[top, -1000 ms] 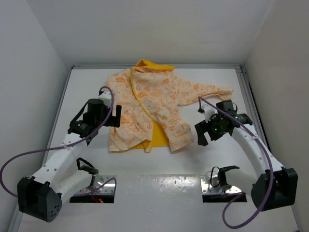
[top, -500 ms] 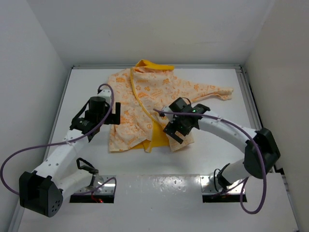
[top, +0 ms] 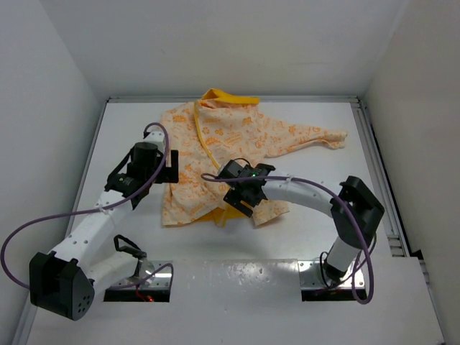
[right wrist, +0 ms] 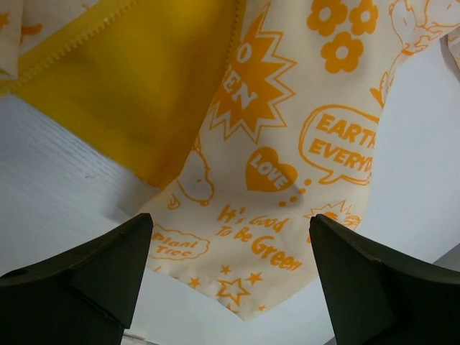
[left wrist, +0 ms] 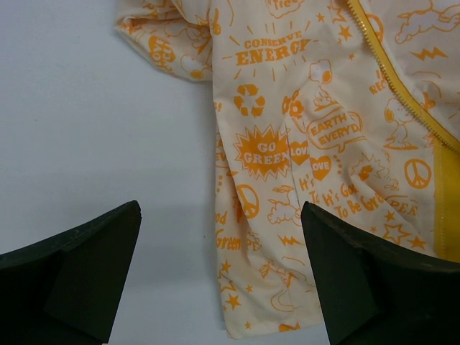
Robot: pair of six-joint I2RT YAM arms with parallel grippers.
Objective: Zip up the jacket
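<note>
- Movement first: my right end effector [top: 237, 200] has swung in from the bare right side of the counter [top: 323, 223]. It now hangs over the bottom hem of the jacket [top: 237, 140], jaws wide apart and holding nothing.
- My left end effector [top: 172, 171] has barely shifted. It is fully open and empty, over the jacket's left edge.
- The jacket lies spread mid-counter, hood at the far end and front unzipped, with yellow lining [right wrist: 144, 79] showing between the panels near the hem.
- I judge zipping has not begun. Only my right arm is now near the lower ends of the zipper [left wrist: 402, 93]. I cannot make out the slider.
</note>
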